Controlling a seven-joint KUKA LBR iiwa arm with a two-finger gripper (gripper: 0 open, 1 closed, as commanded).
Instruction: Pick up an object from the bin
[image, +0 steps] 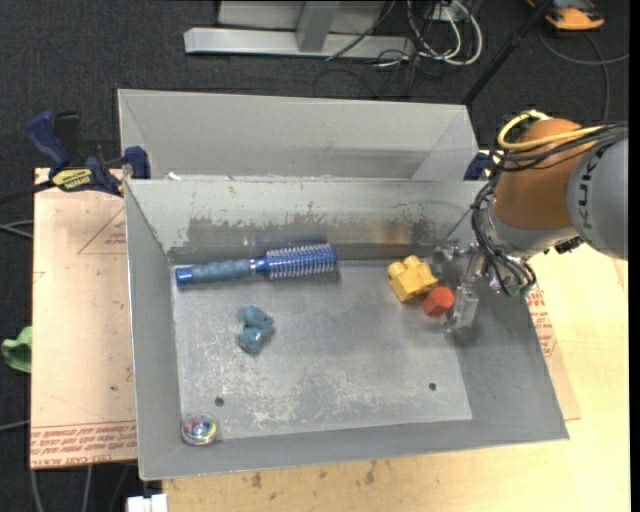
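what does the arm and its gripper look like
The arm is silver-grey with dark lettering and ends in a rounded orange cover. Yellow and dark cables loop over the cover and hang beneath it. The gripper is small and made of grey metal.

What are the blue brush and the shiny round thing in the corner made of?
The blue brush looks like plastic: bright blue ends, duller grey-blue grip, moulded bristles. The shiny round thing seems metal or glossy plastic, since it glints; I cannot tell which.

One each: hairbrush (258, 265), yellow block (411, 277), red block (437, 301), blue lump (254, 329), disc (198, 430).
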